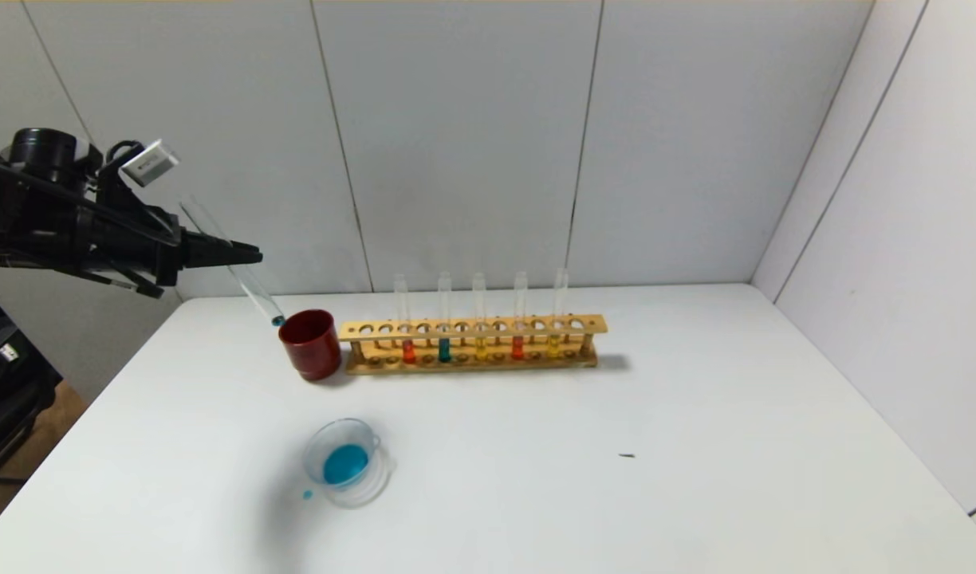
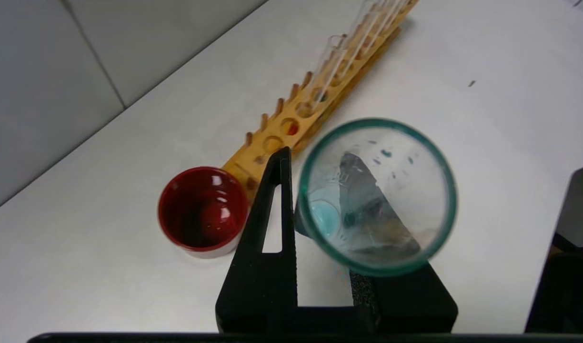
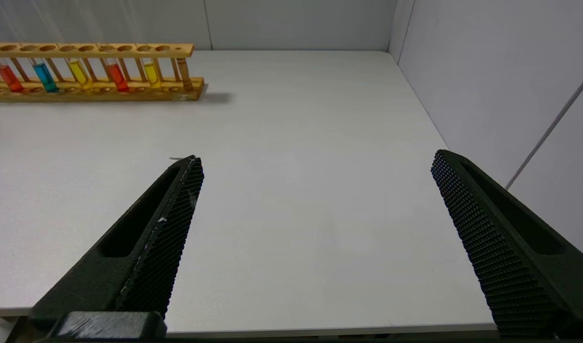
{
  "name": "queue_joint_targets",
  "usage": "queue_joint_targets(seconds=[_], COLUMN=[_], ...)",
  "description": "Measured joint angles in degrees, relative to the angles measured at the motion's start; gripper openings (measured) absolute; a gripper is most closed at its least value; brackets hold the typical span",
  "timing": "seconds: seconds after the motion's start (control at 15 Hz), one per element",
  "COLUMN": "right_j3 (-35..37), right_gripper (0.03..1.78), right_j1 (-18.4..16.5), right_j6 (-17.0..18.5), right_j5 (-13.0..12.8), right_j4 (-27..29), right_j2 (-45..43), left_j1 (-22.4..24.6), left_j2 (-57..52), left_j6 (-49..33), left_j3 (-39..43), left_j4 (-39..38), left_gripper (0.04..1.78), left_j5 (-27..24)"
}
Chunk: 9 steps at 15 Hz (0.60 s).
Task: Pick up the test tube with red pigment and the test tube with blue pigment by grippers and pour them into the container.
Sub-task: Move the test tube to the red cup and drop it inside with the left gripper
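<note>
My left gripper (image 1: 249,255) is raised at the far left, shut on a slanted test tube (image 1: 253,291) that is nearly empty, with a blue drop at its round bottom just above the red cup's rim. In the left wrist view I look into the tube's teal-tinted mouth (image 2: 406,157), held between the fingers (image 2: 272,214). The container (image 1: 346,462) is a clear glass dish holding blue liquid. In the rack stand two red-pigment tubes (image 1: 408,351) (image 1: 517,347) and one teal-blue tube (image 1: 444,349). My right gripper (image 3: 315,159) is open and empty over bare table, out of the head view.
The wooden rack (image 1: 472,327) stands at the back centre and also holds two yellow tubes (image 1: 480,347). The dark red cup (image 1: 310,344) stands at its left end. A blue drop (image 1: 307,494) lies on the table beside the dish. A small dark speck (image 1: 627,455) lies to the right.
</note>
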Motion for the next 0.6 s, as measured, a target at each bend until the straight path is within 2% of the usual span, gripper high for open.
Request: queue_joint_targets(seconds=[0.2, 0.33, 0.53, 0.6], right_j3=[0.0, 0.0, 0.0, 0.0], right_gripper=[1.75, 1.75, 1.75, 1.75], right_j1=[0.0, 0.0, 0.0, 0.0], right_j6=[0.0, 0.0, 0.0, 0.0], right_j5=[0.0, 0.0, 0.0, 0.0], right_j4=[0.0, 0.0, 0.0, 0.0], right_j2=[0.0, 0.0, 0.0, 0.0], left_j1=[-1.3, -2.8, -4.0, -4.5], left_j2=[2.8, 4.6, 6.6, 7.4], left_j6=[-1.7, -6.4, -7.5, -7.6], left_j3=[-2.9, -4.6, -5.7, -6.2], left_j4=[0.4, -0.1, -3.0, -4.4], left_gripper=[0.34, 0.34, 0.34, 0.34], left_j5=[5.3, 10.4, 13.0, 15.3])
